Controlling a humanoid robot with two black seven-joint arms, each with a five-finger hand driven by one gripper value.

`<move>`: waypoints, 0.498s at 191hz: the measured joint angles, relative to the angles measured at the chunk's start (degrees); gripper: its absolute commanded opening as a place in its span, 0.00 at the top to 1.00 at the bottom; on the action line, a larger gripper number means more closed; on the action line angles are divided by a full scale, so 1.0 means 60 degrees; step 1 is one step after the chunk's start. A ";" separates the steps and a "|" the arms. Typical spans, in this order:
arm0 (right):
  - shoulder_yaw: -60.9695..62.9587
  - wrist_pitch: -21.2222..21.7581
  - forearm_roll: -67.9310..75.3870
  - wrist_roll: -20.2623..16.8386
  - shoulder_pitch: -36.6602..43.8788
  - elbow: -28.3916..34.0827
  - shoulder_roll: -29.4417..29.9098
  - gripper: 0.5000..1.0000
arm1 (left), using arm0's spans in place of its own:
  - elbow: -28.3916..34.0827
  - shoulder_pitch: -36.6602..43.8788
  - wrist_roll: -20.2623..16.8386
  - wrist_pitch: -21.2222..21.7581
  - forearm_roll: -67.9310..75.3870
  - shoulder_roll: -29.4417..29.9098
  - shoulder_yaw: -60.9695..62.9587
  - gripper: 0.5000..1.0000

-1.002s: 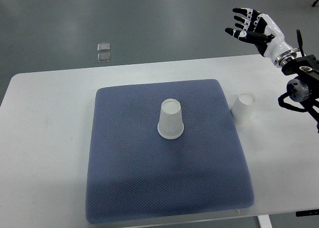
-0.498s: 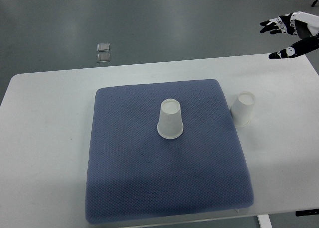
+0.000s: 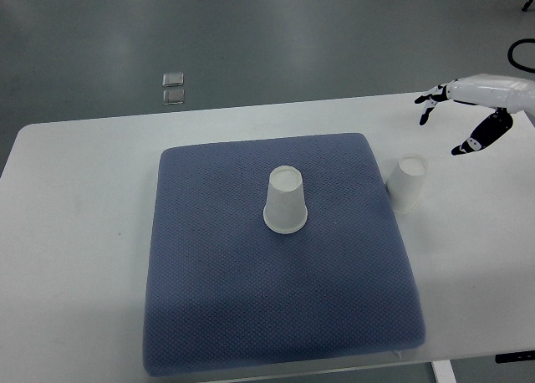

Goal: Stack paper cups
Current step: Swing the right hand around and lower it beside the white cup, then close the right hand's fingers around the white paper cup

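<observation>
My white-and-black right hand (image 3: 468,107) has dropped from high above, fingers spread and holding nothing, toward the inverted white paper cup (image 3: 407,183) on the white table (image 3: 75,232) beside the blue-grey mat (image 3: 251,316), so I reckon grasping comes next.

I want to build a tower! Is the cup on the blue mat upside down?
Yes, upside down. The cup stands on the blue mat with its wide rim down and its small flat bottom facing up.
</observation>
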 measured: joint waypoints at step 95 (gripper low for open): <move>-0.1355 -0.0800 -0.0795 0.0041 -0.0022 -0.0117 0.0909 0.18 | 0.0000 0.0000 0.0000 0.0000 -0.0002 0.0000 0.0000 0.00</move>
